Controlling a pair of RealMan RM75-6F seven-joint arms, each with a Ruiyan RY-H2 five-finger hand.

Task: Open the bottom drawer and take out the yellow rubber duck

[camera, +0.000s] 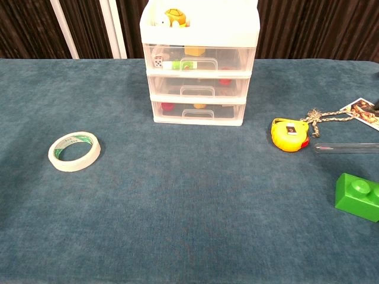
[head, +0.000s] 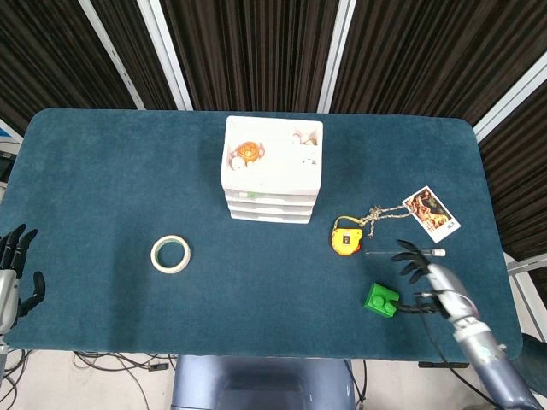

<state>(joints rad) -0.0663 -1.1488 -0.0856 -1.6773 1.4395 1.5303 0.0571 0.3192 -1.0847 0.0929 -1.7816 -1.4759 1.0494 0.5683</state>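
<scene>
The white three-drawer unit (head: 272,179) stands at the table's back middle, all drawers closed. Through the clear front of the bottom drawer (camera: 198,112) a small yellow shape (camera: 200,106) shows behind the handle, beside something red. My right hand (head: 425,280) hovers over the table's front right with its fingers spread and holding nothing, just right of a green brick (head: 382,299) and far from the drawers. At the table's left front edge my left hand (head: 14,272) is open and empty. Neither hand shows clearly in the chest view.
A tape roll (head: 170,254) lies front left. A yellow tape measure (head: 345,237) with a cord, a clear tube (head: 406,252) and a photo card (head: 431,213) lie right of the drawers. An orange toy turtle (head: 248,152) sits in the unit's top tray.
</scene>
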